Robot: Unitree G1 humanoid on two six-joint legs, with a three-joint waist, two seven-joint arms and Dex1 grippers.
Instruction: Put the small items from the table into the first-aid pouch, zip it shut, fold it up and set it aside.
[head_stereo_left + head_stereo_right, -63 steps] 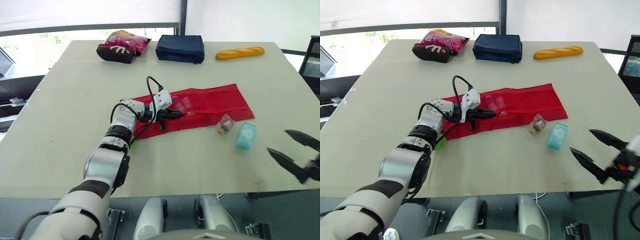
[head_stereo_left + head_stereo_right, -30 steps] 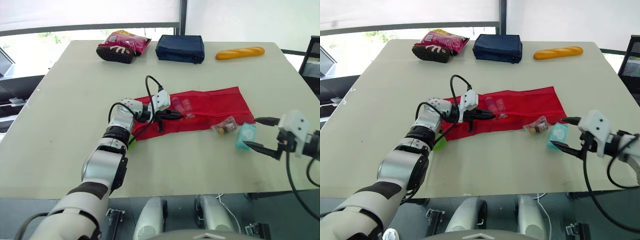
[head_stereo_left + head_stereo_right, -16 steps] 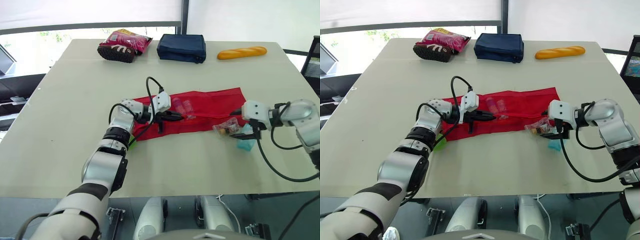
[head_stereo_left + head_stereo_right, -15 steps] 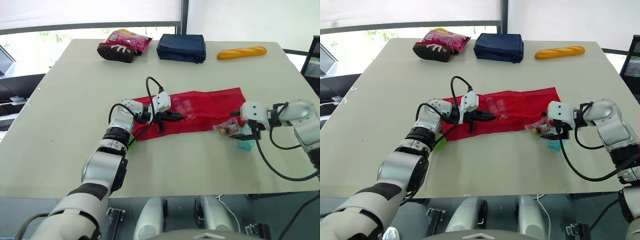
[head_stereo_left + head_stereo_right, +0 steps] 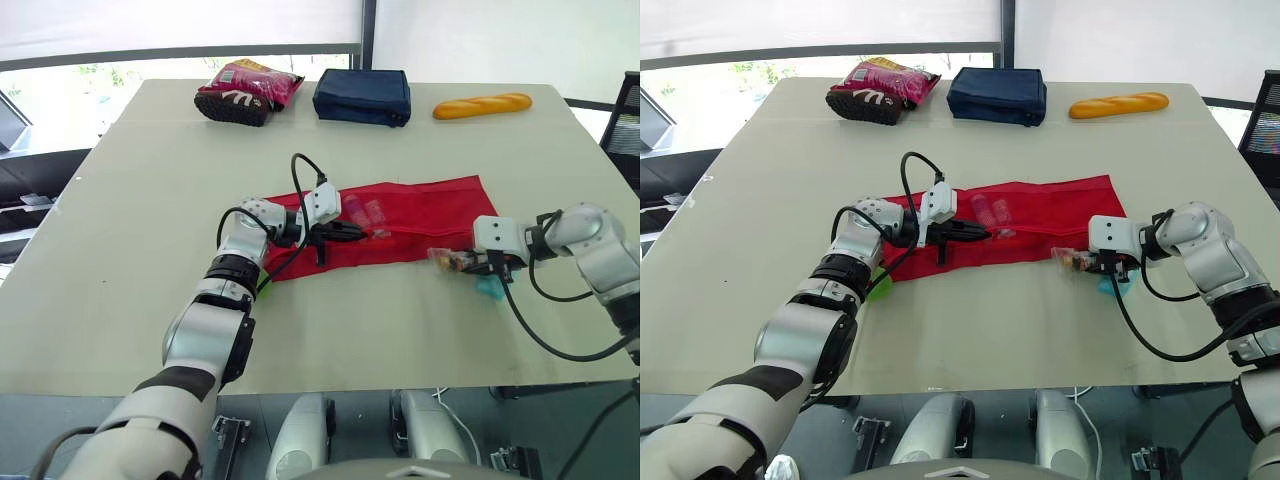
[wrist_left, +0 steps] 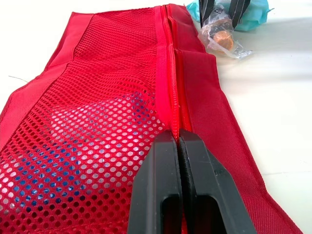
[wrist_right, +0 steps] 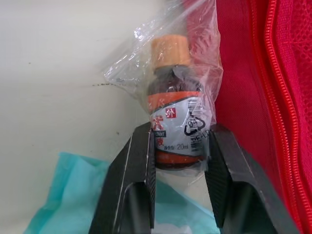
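Observation:
The red first-aid pouch (image 5: 425, 205) lies unfolded at the table's middle, with small items (image 5: 364, 209) showing through its mesh pocket (image 6: 97, 102). My left gripper (image 5: 350, 231) is shut on the pouch's zipper edge (image 6: 171, 87) near its middle. My right gripper (image 5: 464, 263) is shut on a small brown bottle in a clear plastic bag (image 7: 176, 97), which lies on the table just off the pouch's front right corner. A teal packet (image 5: 490, 288) lies beside the bottle, partly under the right gripper's fingers (image 7: 141, 161).
Along the far edge lie a pink snack bag (image 5: 247, 90), a navy blue bag (image 5: 361, 96) and a bread loaf (image 5: 482, 105). Something small and green (image 5: 262, 286) peeks out under my left forearm.
My right arm swung in from the table's front right edge to the bagged bottle, and its jaws closed on it. The left gripper kept its hold on the zipper edge.

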